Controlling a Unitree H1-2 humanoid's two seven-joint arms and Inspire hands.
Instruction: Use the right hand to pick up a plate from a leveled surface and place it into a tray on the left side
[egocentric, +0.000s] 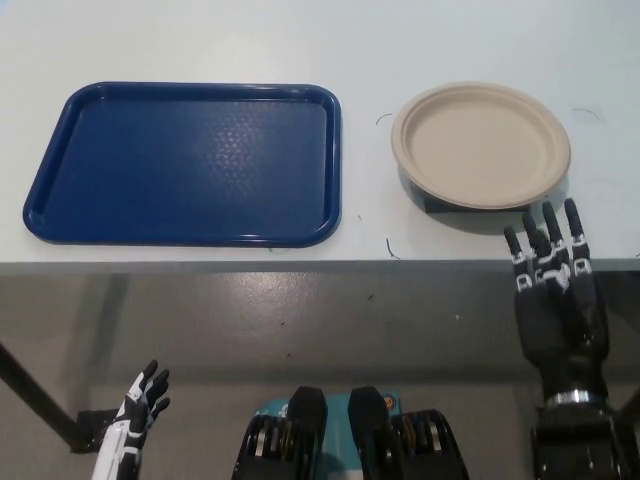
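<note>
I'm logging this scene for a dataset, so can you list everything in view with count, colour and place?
tray: one, dark blue, empty, on the table's left part
plate: one, beige, raised on a dark block, on the table's right part
dark block: one, mostly hidden under the plate
table: one, pale grey-white, across the upper picture
floor: grey, below the table edge
left hand: one, white, open, low at lower left
right hand: one, black, open, fingertips at the table edge just below the plate

**Open path from plate to tray**

Left of the plate (481, 146), a bare strip of table (365, 60) leads to the tray (186, 163), whose floor holds nothing. Only the tray's low rim stands between.
</note>
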